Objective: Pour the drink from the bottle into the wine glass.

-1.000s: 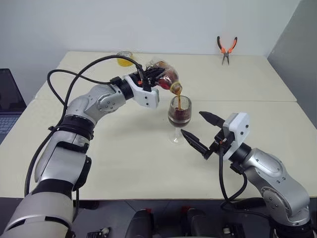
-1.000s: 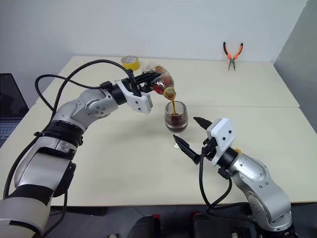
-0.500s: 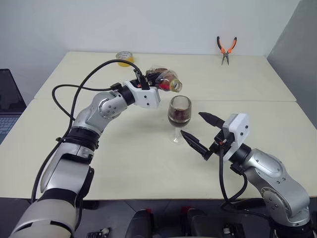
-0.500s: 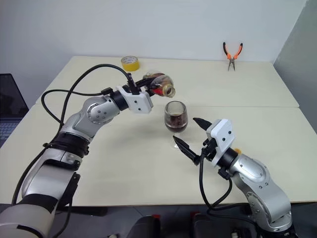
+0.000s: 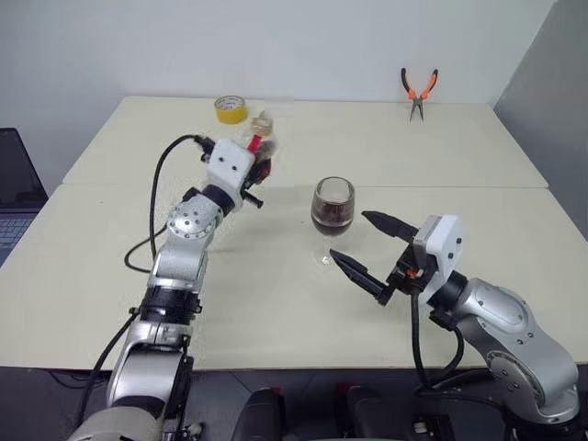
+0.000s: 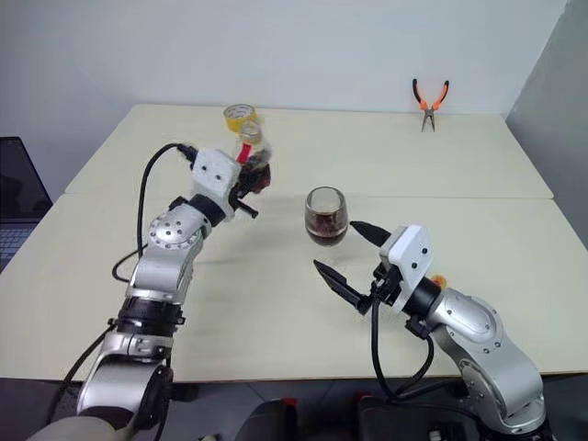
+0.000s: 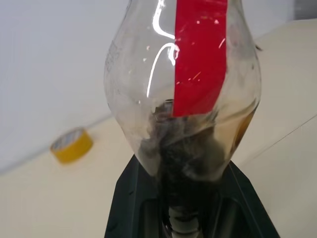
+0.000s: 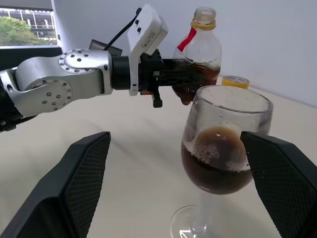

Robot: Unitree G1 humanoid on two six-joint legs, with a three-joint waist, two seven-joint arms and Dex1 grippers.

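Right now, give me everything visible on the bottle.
The bottle is small, squat, clear plastic with a rounded body, short neck, yellowish ring at the open mouth and a red strip label. It stands upright, held off the table by the left gripper, whose black fingers clamp its lower body. Partly full: dark drink still fills the lower part inside. It sits left of the wine glass, apart from it, with the yellow tape roll behind.
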